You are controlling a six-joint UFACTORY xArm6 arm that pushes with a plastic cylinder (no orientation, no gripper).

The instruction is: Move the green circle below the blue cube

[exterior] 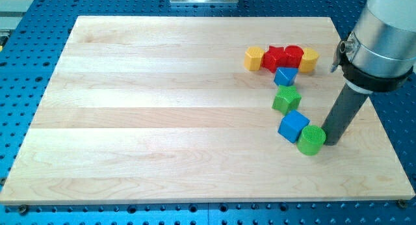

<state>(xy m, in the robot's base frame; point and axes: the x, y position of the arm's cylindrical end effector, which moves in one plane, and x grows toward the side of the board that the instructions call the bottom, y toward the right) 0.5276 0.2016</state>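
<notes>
No jaws to report here, nothing to clench or release; just my tip (332, 142) at the end of the dark rod, planted on the board at the right flank of the green circle (311, 140), touching it or a hair off, too close to call; green circle sitting at the lower right corner of the blue cube (294, 126), the two pressed together, so beside and slightly low, not yet squarely beneath; judging from that, push about half won. Now the craft of it: pushing straight toward the view's left from here looks likely to jam the circle into the cube and drag the cube along; better to swing round toward the view's top-right of the circle and nudge down and left, peeling it off the cube's corner first, then sweep left along the view's bottom until it rests under the cube's middle. Round shape, so expect it to roll off any off-centre contact; keep the line of push through its centre, short strokes, frequent correction. Further out: green star-like block (286, 99) just above the cube, small blue block (285, 76) above that, then the row of yellow block (253, 58), two red blocks (285, 56), yellow block (308, 59) along the top; all well clear of the planned path, wooden board (162, 121) open to the left.
</notes>
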